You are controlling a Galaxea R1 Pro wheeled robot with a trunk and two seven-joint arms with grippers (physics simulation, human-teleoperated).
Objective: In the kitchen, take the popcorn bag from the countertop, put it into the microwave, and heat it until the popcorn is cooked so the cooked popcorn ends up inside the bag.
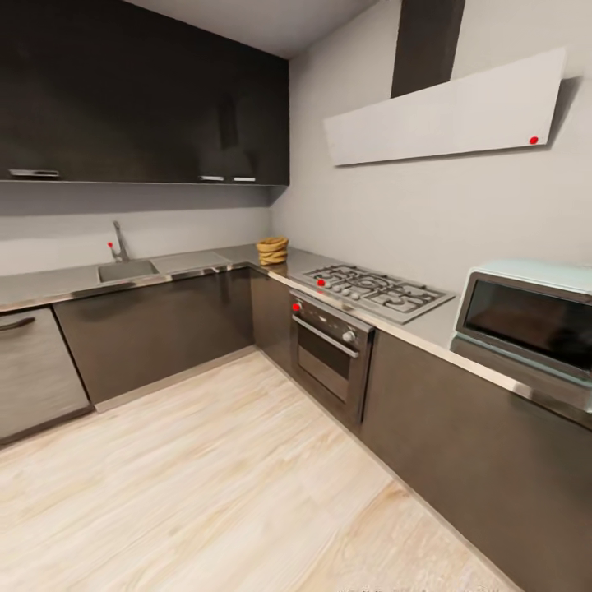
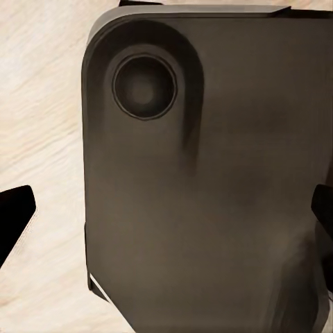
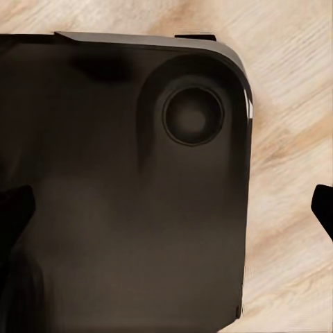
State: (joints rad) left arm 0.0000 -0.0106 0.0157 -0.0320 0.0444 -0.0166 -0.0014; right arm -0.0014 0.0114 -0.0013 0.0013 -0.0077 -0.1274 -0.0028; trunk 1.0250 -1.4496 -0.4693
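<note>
left pincer and right pincer both hang with fingers spread apart, nothing between them, above the robot's dark base and the wood floor. farther out, the popcorn bag sits in the table corner beyond the hob; the microwave stands at right.

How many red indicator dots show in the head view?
4: one on the white hood, one by the sink tap, one at the gas hob's near edge, one on the oven's panel. Others may be hidden.
</note>
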